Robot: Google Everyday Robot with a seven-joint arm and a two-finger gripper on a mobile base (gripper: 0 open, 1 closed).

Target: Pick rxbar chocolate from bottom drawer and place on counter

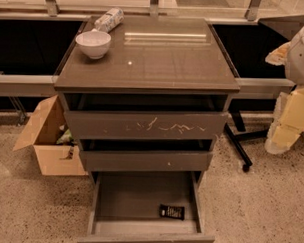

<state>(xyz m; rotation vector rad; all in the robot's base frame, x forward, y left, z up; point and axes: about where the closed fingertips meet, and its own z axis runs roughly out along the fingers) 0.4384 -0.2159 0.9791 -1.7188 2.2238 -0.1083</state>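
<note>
The glossy grey-brown desk (164, 59) tops a dark grey cabinet. Its bottom drawer (134, 198) stands open, showing a grey interior. The pale hand (284, 125) hangs at the right, well apart from the drawer; it is open. The rxbar chocolate (171, 211), a small flat black wrapper with pale lettering, lies in the drawer's near-right corner.

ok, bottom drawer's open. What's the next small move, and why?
Probably swing the gripper left and down until it is over the open bottom drawer. It hangs at the right edge of the view, beside the cabinet and well away from the chocolate bar. The bar lies flat near the drawer's front right corner with nothing covering it.
</note>
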